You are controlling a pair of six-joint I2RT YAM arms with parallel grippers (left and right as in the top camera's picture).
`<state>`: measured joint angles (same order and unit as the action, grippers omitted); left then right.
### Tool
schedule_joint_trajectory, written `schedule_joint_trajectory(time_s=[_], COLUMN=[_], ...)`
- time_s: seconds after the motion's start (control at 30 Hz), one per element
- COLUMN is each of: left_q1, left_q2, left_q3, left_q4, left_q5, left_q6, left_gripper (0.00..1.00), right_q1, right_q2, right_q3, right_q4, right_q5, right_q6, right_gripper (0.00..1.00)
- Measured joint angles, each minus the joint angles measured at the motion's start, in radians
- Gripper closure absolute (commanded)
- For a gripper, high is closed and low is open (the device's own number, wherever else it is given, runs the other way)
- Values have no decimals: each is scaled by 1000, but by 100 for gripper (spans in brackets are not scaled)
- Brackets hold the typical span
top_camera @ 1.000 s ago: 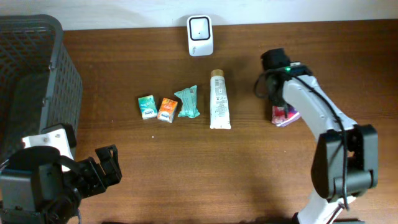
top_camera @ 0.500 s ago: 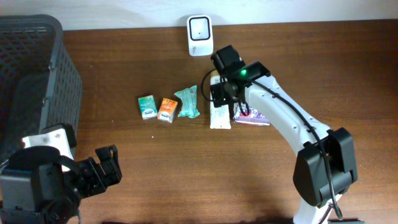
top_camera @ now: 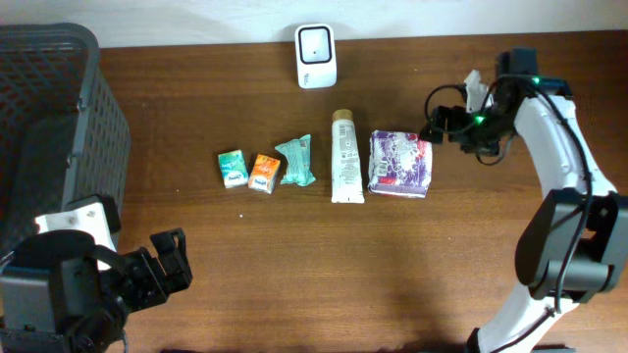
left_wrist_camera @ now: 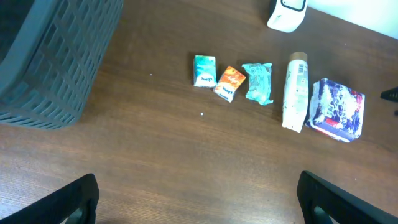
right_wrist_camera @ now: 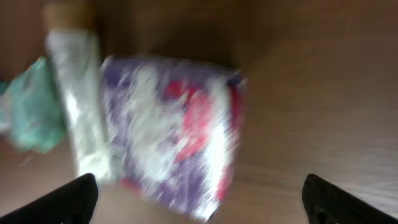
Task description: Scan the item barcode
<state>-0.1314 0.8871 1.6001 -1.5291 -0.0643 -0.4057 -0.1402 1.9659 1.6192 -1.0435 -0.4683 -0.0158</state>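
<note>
Right gripper [top_camera: 435, 120] released the purple packet [top_camera: 399, 164] just beside the tube [top_camera: 345, 157], mid-worktop, and backed off, jaws wide and empty. Left gripper [top_camera: 169, 257] open, idle. That item's probably done.

A dark brown wooden table [top_camera: 294, 275] is seen from overhead, bordered along its far edge by a pale white wall [top_camera: 177, 20]. A dark grey plastic lattice basket [top_camera: 59, 118] is set at the table's left end. Five small goods are laid in a row near the middle. A small green-and-white packet [top_camera: 232, 168] is placed at the left, and a small orange packet [top_camera: 263, 173] lies just beside it. Next comes a crinkled teal wrapper [top_camera: 295, 162]. A white squeeze tube with a tan cap [top_camera: 345, 157] is laid flat beside it, its cap pointed toward the wall, and a purple packet lies at the right.
</note>
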Motion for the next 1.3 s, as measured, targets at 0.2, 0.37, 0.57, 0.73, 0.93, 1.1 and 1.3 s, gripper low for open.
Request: schedule_joint_trajectory(time_s=[0.2, 0.37, 0.57, 0.73, 0.93, 1.1, 1.3], left_q1=[0, 0, 0, 0, 0, 0, 0], left_q2=[0, 0, 0, 0, 0, 0, 0], left_q3=[0, 0, 0, 0, 0, 0, 0], left_q4=[0, 0, 0, 0, 0, -1, -1], left_q5=[0, 0, 0, 0, 0, 0, 0], left_q6=[0, 0, 0, 0, 0, 0, 0], left_gripper=[1, 1, 1, 1, 1, 1, 1], right_q1=[104, 238, 411, 438, 482, 488, 490], right_q2=[11, 13, 14, 15, 15, 16, 78], right_q3=[4, 35, -33, -102, -171, -225, -227], right_q4=[7, 92, 297, 406, 483, 538, 546], right_q5=[-165, -5, 316, 412, 431, 446, 433], right_q6=[-64, 13, 208, 287, 304, 323, 331], right_gripper=[89, 96, 96, 96, 96, 96, 96])
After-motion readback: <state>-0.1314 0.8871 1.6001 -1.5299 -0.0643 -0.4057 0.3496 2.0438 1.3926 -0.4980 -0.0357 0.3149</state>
